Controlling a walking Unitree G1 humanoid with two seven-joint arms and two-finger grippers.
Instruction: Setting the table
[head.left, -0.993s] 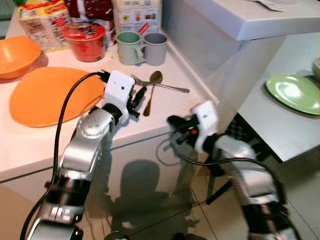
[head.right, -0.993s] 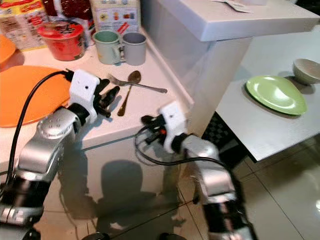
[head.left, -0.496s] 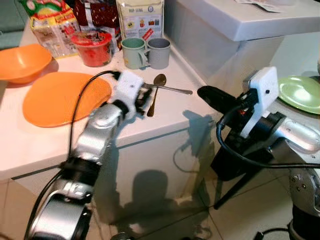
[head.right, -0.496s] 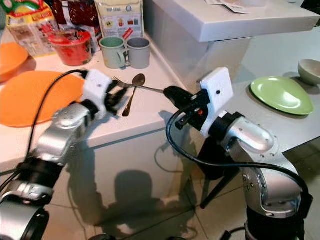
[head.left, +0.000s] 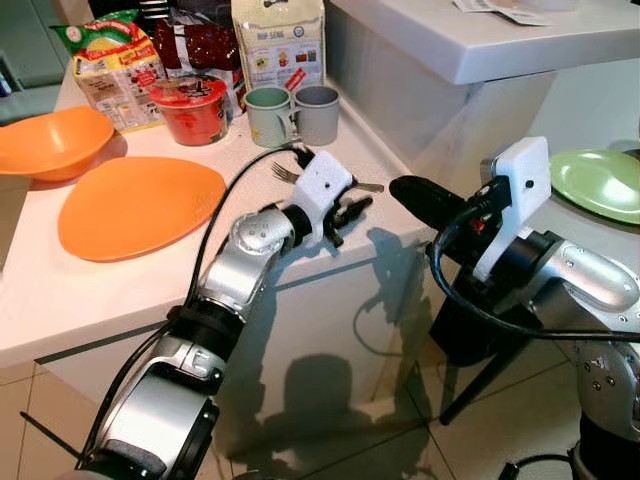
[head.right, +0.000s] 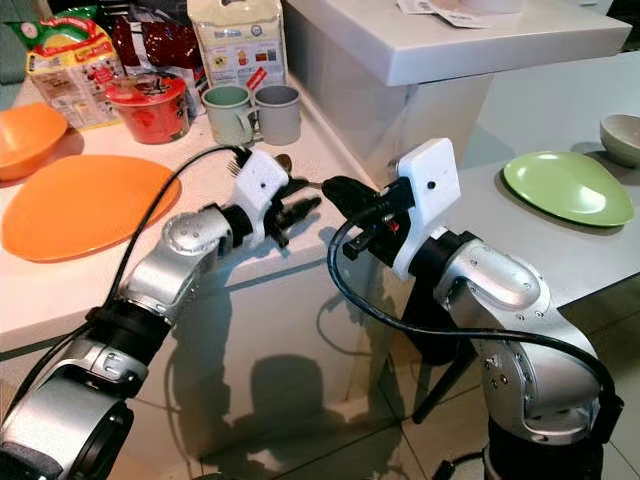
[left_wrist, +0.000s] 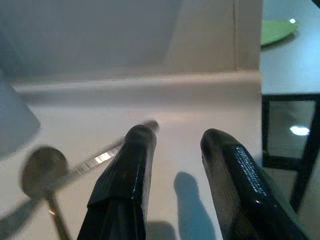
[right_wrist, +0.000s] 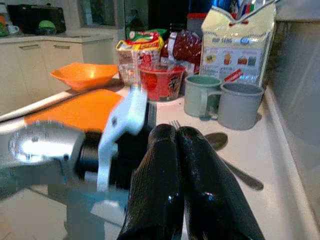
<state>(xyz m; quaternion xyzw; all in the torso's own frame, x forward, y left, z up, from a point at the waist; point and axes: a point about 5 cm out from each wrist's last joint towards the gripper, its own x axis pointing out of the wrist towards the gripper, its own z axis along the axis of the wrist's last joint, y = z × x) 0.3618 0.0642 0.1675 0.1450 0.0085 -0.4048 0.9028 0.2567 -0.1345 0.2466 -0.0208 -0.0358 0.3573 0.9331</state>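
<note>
The left gripper hovers open and empty at the counter's front edge — spoon and fork lie just behind it, the fork's handle running toward the counter's right edge. The right gripper, closed and empty, hangs off that edge — farther away.

a home kitchen: counter, mugs, food packets.

White counter carries orange plate, orange bowl at far left, red noodle cup, green mug touching grey mug, snack packets and white pouch along back. Fork and spoon lie crossed near counter's right edge. Lower grey table, right of counter, holds green plate and pale bowl just beside it.
</note>
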